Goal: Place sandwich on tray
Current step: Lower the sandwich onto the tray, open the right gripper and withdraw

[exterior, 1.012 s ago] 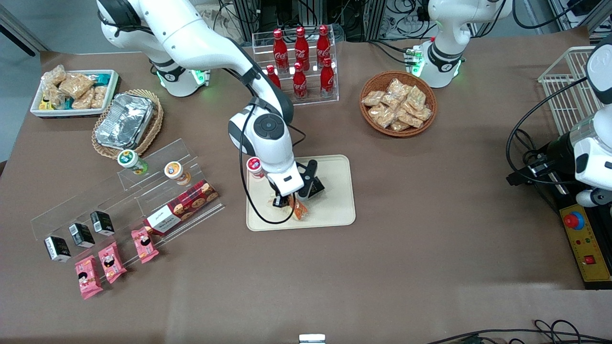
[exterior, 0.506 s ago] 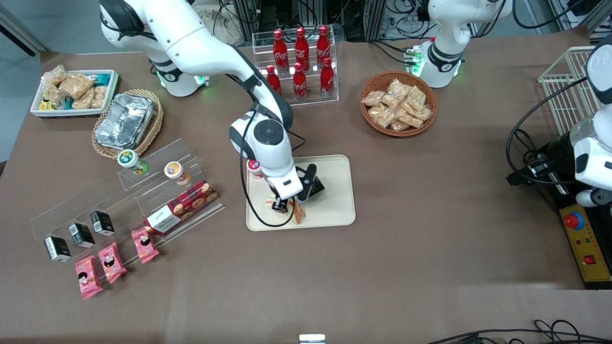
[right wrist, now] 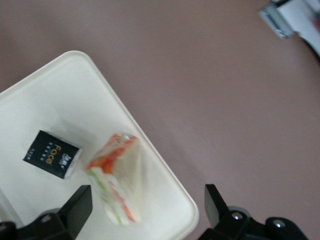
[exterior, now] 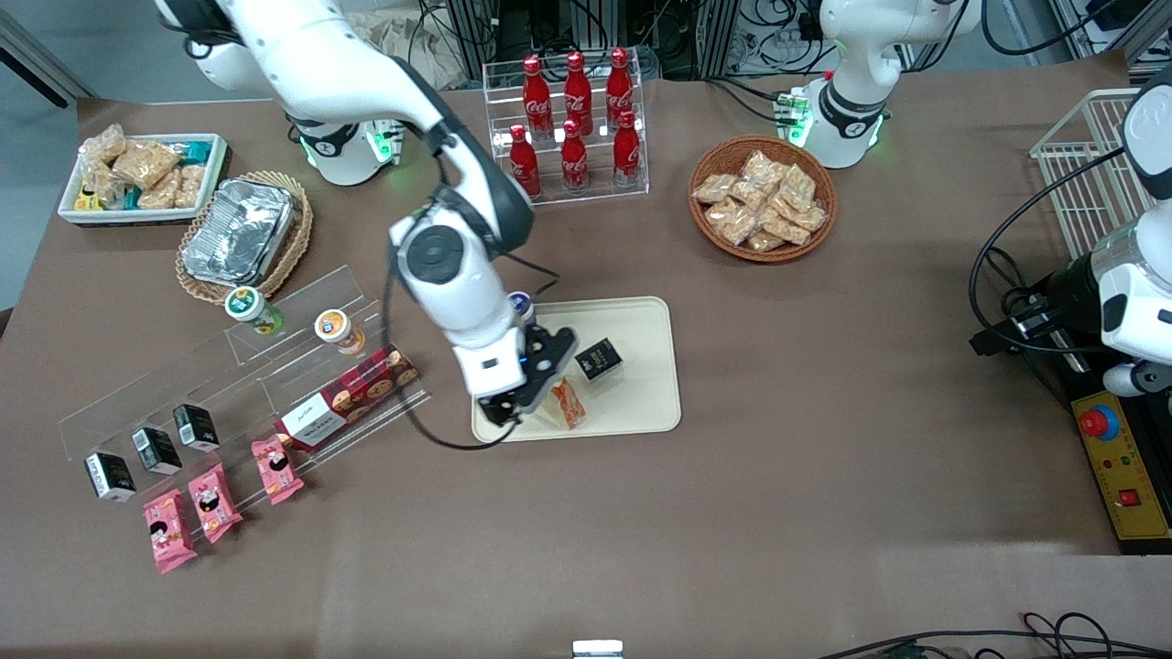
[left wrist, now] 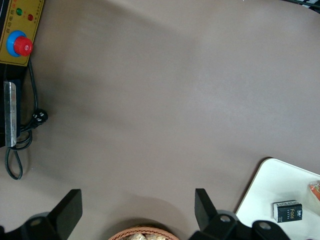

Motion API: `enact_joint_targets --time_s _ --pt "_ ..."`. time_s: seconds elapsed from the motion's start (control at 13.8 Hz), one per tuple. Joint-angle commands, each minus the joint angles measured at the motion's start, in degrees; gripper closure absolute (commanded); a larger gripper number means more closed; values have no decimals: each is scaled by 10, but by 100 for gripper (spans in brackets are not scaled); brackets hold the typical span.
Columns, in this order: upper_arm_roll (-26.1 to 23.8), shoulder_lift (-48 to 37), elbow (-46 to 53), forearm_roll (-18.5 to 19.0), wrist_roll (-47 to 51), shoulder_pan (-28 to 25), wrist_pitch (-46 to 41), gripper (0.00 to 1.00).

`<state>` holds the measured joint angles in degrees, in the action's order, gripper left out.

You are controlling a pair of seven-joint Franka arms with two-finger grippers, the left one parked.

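While the tray [exterior: 641,416] near the table's front-middle already bears the sandwich [exterior: 566,403] beside a small black box [exterior: 599,359], the gripper [exterior: 506,409] hangs spread and empty, so only withdrawing looks left

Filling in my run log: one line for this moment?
gripper: open, above tray edge | sandwich: on tray, released | box: beside it

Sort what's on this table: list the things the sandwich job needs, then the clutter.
Job:
sandwich, lying on the tray
tray
gripper, open, above the tray's edge, released

Clutter:
black box on the tray
cola bottles
snack basket
cookie box
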<state>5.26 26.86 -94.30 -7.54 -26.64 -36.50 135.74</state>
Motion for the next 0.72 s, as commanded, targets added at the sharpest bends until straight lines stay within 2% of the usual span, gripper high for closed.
enact_joint_targets --time_s 0.0,0.22,0.36,0.51,0.65 --pt "-5 -58 -8 -22 0 42 -66 0" --pt "-4 -109 -7 -41 60 98 -151 0" --pt "-3 -125 16 -40 101 142 -219 0" --pt "-4 -125 54 -39 103 188 -293 0" --pt "-4 -137 61 -37 104 222 -331 0"
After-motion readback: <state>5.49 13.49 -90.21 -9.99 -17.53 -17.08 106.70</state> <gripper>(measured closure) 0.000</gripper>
